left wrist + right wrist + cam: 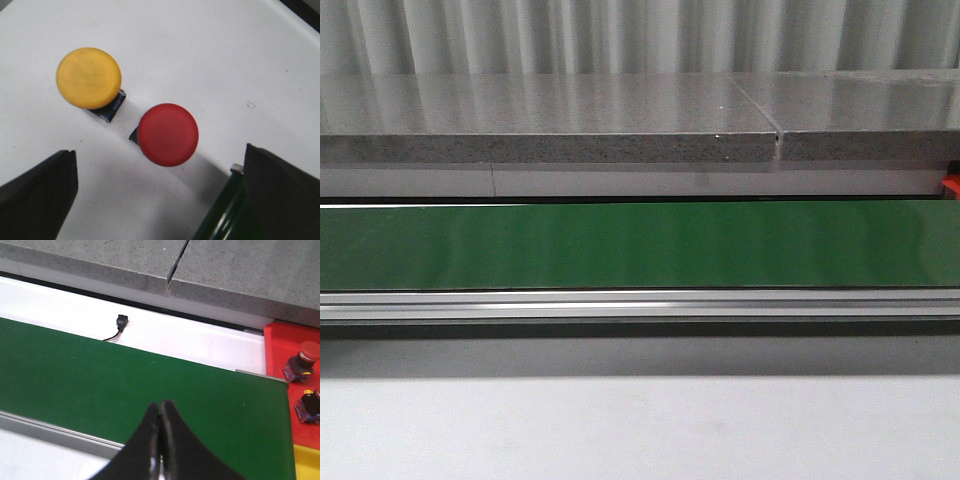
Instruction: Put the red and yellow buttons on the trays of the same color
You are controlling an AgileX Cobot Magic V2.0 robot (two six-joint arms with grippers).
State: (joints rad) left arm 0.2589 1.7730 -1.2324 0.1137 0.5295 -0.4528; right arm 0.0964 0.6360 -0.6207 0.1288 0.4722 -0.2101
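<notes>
The long green conveyor belt (640, 245) spans the front view's middle with bare white tabletop (640, 430) below. In the left wrist view, the round yellow push button (88, 77) and round red push button (168, 134) sit apart on white surface, between the wide-open left gripper (160, 200). The right gripper (161, 440), fingers pressed together, holds nothing above the belt; a red plastic tray (280, 347) at right seems to hold two buttons.

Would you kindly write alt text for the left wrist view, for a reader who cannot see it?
A yellow button and a red button stand apart on a white surface, seen from above. The open left gripper hangs over them, its dark fingers spread wide, with a green belt edge by one finger.
</notes>
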